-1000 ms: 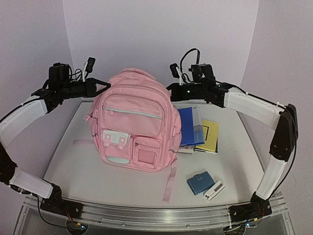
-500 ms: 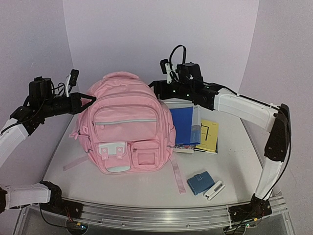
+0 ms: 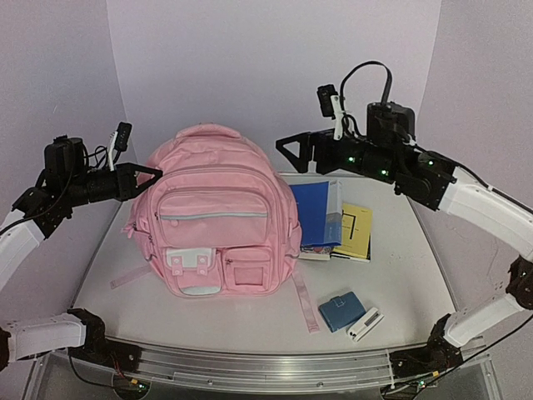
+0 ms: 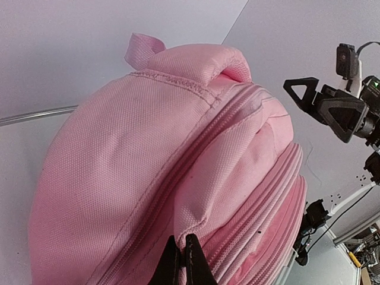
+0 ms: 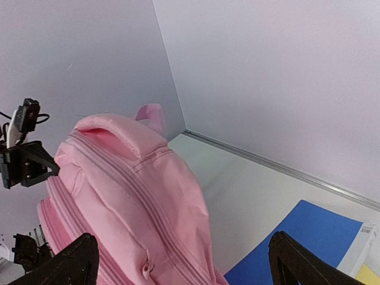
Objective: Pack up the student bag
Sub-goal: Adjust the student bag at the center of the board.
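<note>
While left gripper [image 3: 156, 173] pinches the student bag [image 3: 215, 217] upright by its side, right gripper [image 3: 286, 152] hangs spread wide near the top; next likely needs catching the zipper pull [image 5: 146, 270].

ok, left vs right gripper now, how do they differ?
Fingers: left gripper shut, pinching fabric at the side of the student bag; right gripper spread wide, holding nothing. Contact: left gripper touches the bag; right gripper hangs clear, nearer the blue folder. Both sit near the bag's top, pointing at it.
</note>
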